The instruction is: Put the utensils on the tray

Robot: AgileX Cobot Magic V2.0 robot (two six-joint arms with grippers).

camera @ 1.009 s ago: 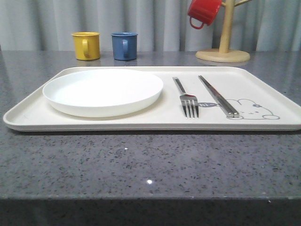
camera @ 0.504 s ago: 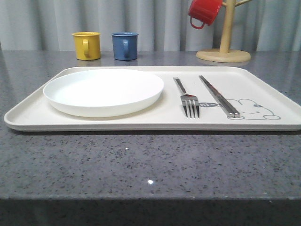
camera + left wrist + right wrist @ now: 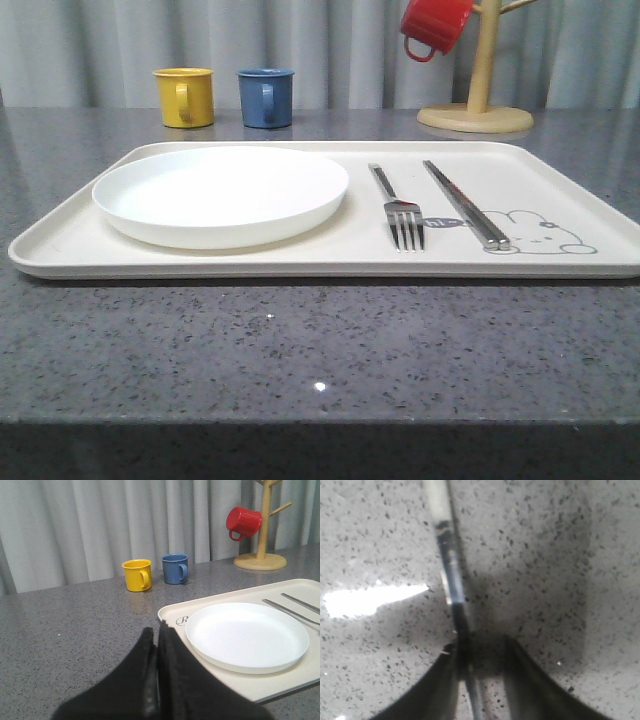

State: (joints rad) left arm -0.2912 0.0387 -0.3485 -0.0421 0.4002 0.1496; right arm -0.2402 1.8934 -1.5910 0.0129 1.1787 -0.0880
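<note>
Resting on the tray (image 3: 90,215): plate (image 3: 220,194) at left end, fork (image 3: 397,207) just right of plate, chopsticks (image 3: 464,203) right of fork, by rabbit drawing. L gripper (image 3: 157,645) hangs near tray's corner, clenched, nothing held. R gripper (image 3: 481,652) sits low over the countertop (image 3: 545,555), fingers parted, w/ a blurred steel handle (image 3: 451,580), poss. spoon, against one finger; grip can't be confirmed.

The cream tray (image 3: 560,190) with its grey rabbit drawing lies flat on the surface. On it, the round white plate (image 3: 220,195) sits at 9 o'clock; the steel fork (image 3: 397,208) and flat chopsticks (image 3: 463,203) lie side by side at 3 o'clock, apart.

A blurred steel handle, apparently the spoon (image 3: 449,575), lies on the surface.
</note>
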